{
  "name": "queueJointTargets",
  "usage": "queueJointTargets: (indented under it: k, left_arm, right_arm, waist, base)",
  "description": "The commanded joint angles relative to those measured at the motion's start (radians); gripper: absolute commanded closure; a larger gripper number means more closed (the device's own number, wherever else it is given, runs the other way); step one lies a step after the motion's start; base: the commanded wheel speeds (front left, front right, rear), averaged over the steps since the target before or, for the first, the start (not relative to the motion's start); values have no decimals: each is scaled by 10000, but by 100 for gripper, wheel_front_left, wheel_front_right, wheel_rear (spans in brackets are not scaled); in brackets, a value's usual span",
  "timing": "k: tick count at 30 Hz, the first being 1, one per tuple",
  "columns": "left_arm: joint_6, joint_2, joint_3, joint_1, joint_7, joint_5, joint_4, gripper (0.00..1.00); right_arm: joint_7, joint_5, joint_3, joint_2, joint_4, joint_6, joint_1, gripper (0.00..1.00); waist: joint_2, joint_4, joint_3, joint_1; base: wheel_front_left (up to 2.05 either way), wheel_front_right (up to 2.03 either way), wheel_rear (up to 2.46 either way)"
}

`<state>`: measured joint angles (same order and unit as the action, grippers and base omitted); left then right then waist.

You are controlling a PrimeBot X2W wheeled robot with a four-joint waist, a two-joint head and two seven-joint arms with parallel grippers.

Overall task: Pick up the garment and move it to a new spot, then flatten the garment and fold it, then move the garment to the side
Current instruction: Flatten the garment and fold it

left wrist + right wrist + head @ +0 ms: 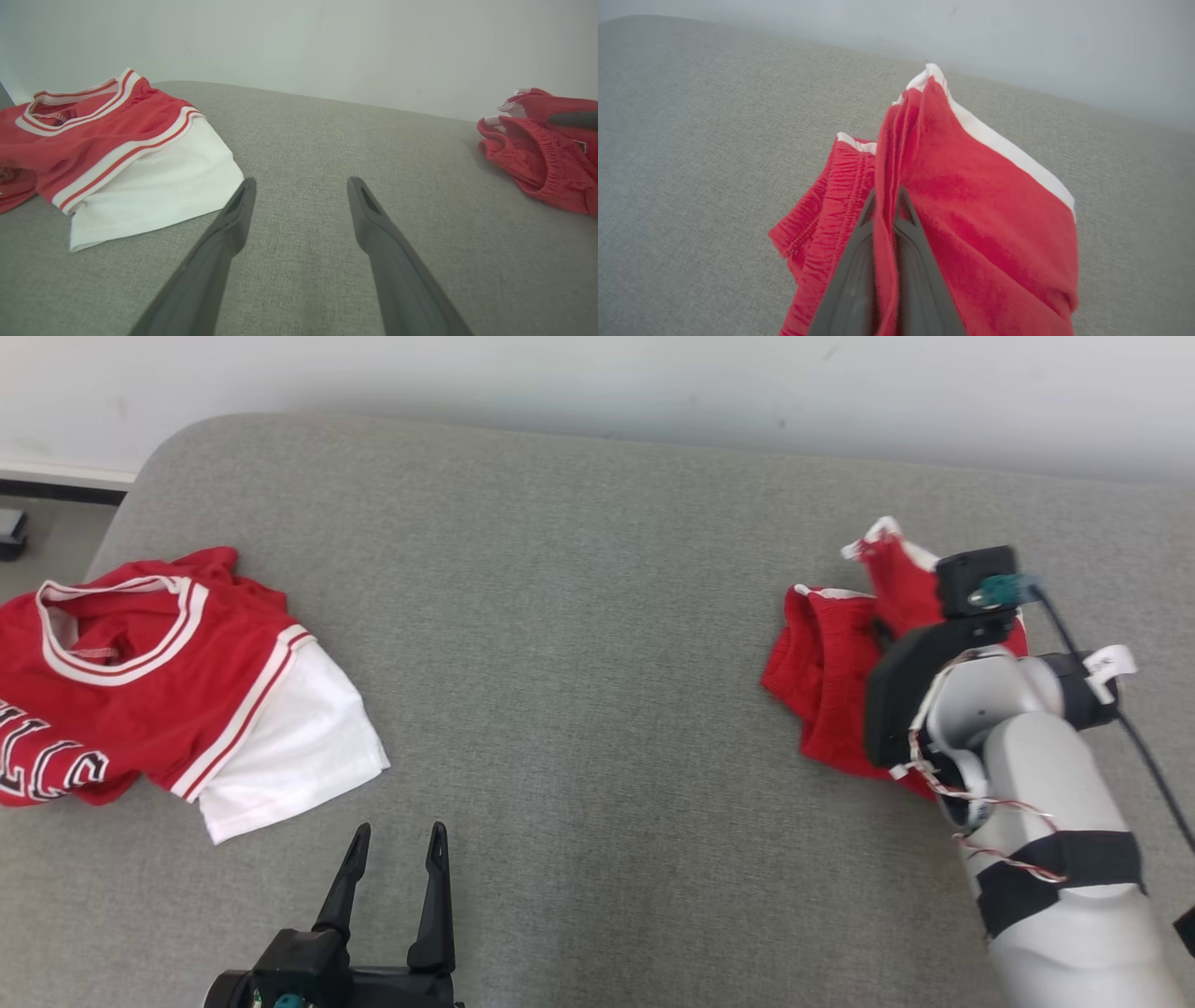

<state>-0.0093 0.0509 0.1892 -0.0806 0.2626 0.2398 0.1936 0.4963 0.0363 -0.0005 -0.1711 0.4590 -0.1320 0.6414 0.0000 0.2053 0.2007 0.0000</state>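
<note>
Right gripper (886, 196) pinching the red shorts (971, 186) at the right side of the grey cushion (597, 616)

Its two dark fingers are pressed together on a raised fold of red fabric with white trim; the elastic waistband bunches just to their left on the cushion; the left gripper (397, 840) hovers low at the near edge, fingers spread wide with nothing between them; well apart, at the far left, a red jersey (140, 653) with white-striped trim lies crumpled, its white sleeve (299, 737) poking out; a pale wall (653, 383) runs behind.
</note>
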Motion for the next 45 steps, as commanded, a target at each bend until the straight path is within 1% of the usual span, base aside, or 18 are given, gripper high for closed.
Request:
queueJointTargets:
  k: [1,5,12,13,14,17,20,22,24,27,31,33,36,37,38,39,40,45]
  left_arm:
    - [27,-9,8,-7,33,68,20,0]
    - [63,-9,3,5,32,78,12,0]
    - [91,-9,-47,110,32,136,22,0]
    - [87,-9,-42,114,32,145,22,0]
    - [77,-9,-37,114,32,148,28,0]
    - [89,-9,-20,115,32,146,34,0]
    - [111,-7,-39,186,34,131,46,0]
    - [129,-9,-57,214,32,122,40,0]
    - [148,-9,-81,246,34,117,12,0]
    - [158,-8,-116,311,32,115,-6,0]
    - [123,-8,-110,350,32,105,12,0]
    - [106,-9,-100,346,34,84,32,0]
    - [79,-6,-104,310,32,59,22,0]
    - [59,-8,-96,281,32,40,12,0]
    - [49,-8,-87,244,34,34,0,0]
    - [33,-8,-72,205,34,31,-10,0]
    - [19,-8,-49,159,32,34,-13,0]
    - [31,-6,33,16,34,112,55,0]
  right_arm:
    - [-94,-99,212,107,249,27,108,100]
    - [-146,-107,551,67,657,27,206,100]
    - [-244,289,1227,76,1132,27,175,100]
    - [-262,363,1309,74,1147,27,157,31]
    - [-275,483,1337,83,1152,27,134,0]
    - [-266,1161,1520,195,938,27,41,0]
    - [-16,2470,1770,288,248,27,-144,0]
    - [85,3205,1737,17,-490,27,-311,0]
    - [-48,3439,1483,-414,-1234,27,-524,0]
    - [-464,3125,775,-848,-2076,25,-896,0]
    - [-987,2347,-236,-1220,-2538,25,-1500,0]
    - [-1196,1940,-502,-1235,-2520,25,-1861,0]
    - [-1486,1289,-406,-1168,-2355,25,-2169,0]
    - [-1588,1125,-346,-1086,-2216,25,-2214,8]
    - [-1692,968,-213,-1047,-2069,25,-2255,69]
    - [-1827,869,-13,-1041,-1889,25,-2243,78]
    - [-1929,781,167,-1056,-1687,25,-2195,100]
    - [-2571,242,768,-910,-682,25,-1727,100]
  waist:
    - [0,138,22,0]
    - [0,237,4,0]
    - [0,285,-37,0]
    - [0,276,-41,0]
    - [0,266,-51,0]
    - [0,235,-99,0]
    - [0,166,-195,0]
    - [0,111,-259,0]
    - [0,44,-314,0]
    - [0,-50,-394,0]
    - [0,-141,-470,0]
    - [0,-165,-487,0]
    - [0,-194,-447,0]
    - [0,-191,-413,0]
    - [0,-183,-379,0]
    - [0,-165,-345,0]
    - [0,-140,-306,0]
    - [0,79,-129,0]
  base:
    - [0,0,0]
    - [0,0,0]
    - [0,0,0]
    - [0,0,0]
    - [0,0,0]
    - [0,0,0]
    - [0,0,0]
    - [0,0,0]
    - [0,0,0]
    - [0,0,0]
    - [0,0,0]
    - [0,0,0]
    - [0,0,0]
    - [0,0,0]
    - [0,0,0]
    - [0,0,0]
    - [0,0,0]
    - [0,0,0]
